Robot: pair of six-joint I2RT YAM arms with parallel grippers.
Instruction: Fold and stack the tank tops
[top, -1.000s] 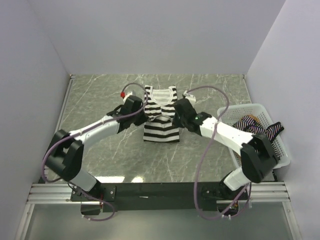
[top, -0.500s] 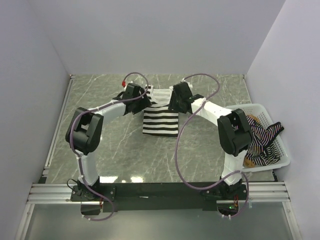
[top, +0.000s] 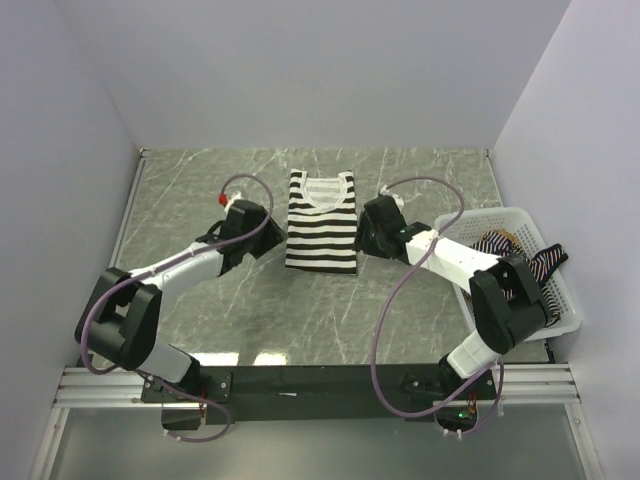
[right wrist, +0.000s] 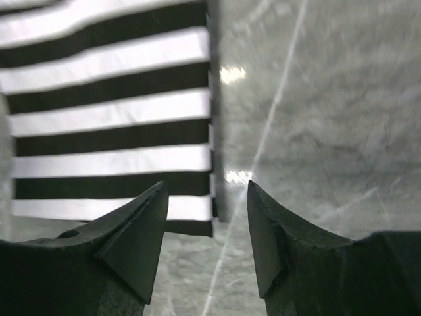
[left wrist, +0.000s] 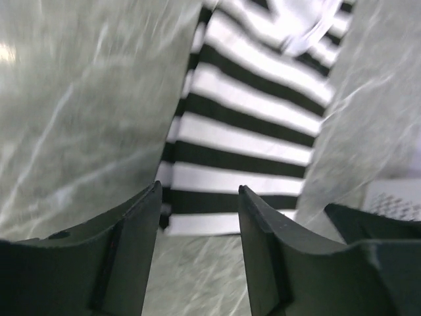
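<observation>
Both grippers had drawn back from the shoulders of the black-and-white striped tank top (top: 321,225) since half a second before; they had also let go of it. That top lay flat on the marbled grey-green table (top: 200,180), between the two arms, neckline toward the far wall and hem toward the bases; its edges looked straight and its stripes ran evenly across.

The left gripper (top: 266,234) hung just beside the top's left edge, apart from the cloth; in the left wrist view the left gripper (left wrist: 197,191) stood with jaws parted and nothing between them, the top's near corner lying beyond its fingertips. The right gripper (top: 368,232) sat just off the right edge; seen from its own wrist, the right gripper (right wrist: 207,187) was likewise spread and empty, the cloth's edge showing through the gap.

At the right stood the white mesh basket (top: 562,312), well apart from the folded top; the thin-striped tank top (top: 545,262) lay heaped in it – one dark-trimmed part draped over the rim.
</observation>
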